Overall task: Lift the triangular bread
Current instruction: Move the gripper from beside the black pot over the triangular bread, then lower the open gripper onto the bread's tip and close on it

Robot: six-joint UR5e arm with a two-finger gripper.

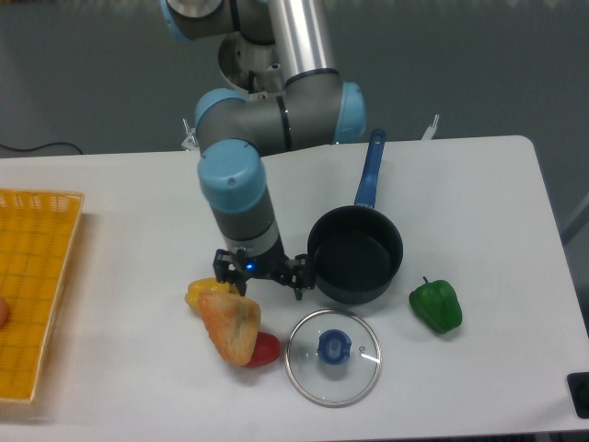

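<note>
Above, the claw (261, 279) hangs spread wide and empty, just behind the bread (231, 326), which rests on the counter (129, 212).

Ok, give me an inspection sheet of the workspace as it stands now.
Surface: white table, bare between the items.
Job's things: triangular bread lies flat near the front, resting against the yellow pepper and red pepper; not grasped.
Clutter: dark saucepan with blue handle, empty; glass lid flat in front of it; green pepper to its right; yellow basket at the left edge.
Grippers: tool open, pointing down, just behind the bread, holding nothing.
Cables: a dark cable beyond the far left edge.
Surroundings: grey wall behind; a dark object at the lower right corner, unclear.
</note>
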